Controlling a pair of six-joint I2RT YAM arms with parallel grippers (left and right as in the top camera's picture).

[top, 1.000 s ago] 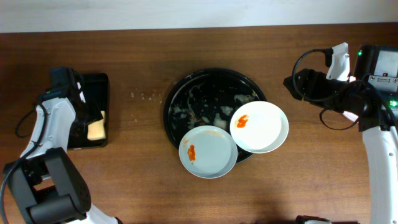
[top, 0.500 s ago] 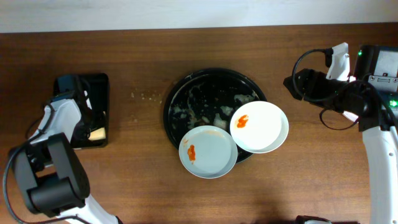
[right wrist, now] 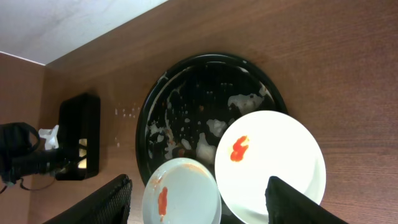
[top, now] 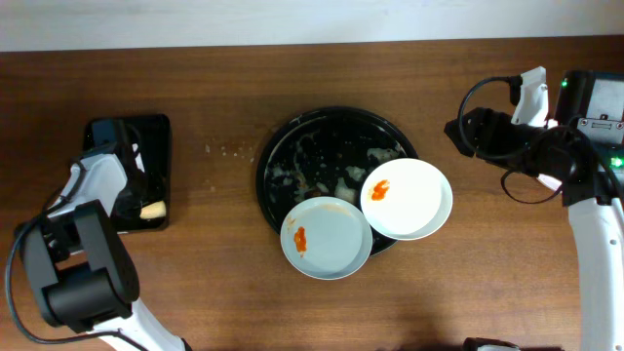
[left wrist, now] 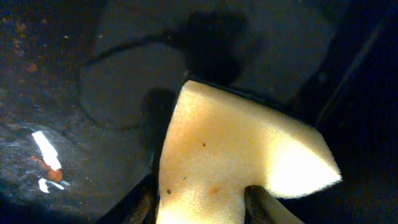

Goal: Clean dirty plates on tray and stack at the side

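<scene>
Two plates lie on the front right rim of the round black tray (top: 322,146). One is pale bluish (top: 331,244) with an orange smear at its left; the other is white (top: 414,210) with a red blob. Foamy residue streaks the tray's floor. A yellow sponge (left wrist: 230,143) sits in a small black tray at far left. My left gripper (left wrist: 202,200) is closing on it, a finger pressed into each side. The right gripper (right wrist: 199,182) hangs open high above the plates (right wrist: 273,168), holding nothing, and shows at the right in the overhead view (top: 458,130).
The small black rectangular tray (top: 156,136) lies near the table's left edge, under my left arm. A few pale specks (top: 229,149) dot the wood between it and the round tray. The right arm's cable (top: 487,88) loops above the table at the far right.
My left gripper has come down onto the sponge and is closing on it; less of the sponge shows from overhead. The right arm and the plates have not moved.
</scene>
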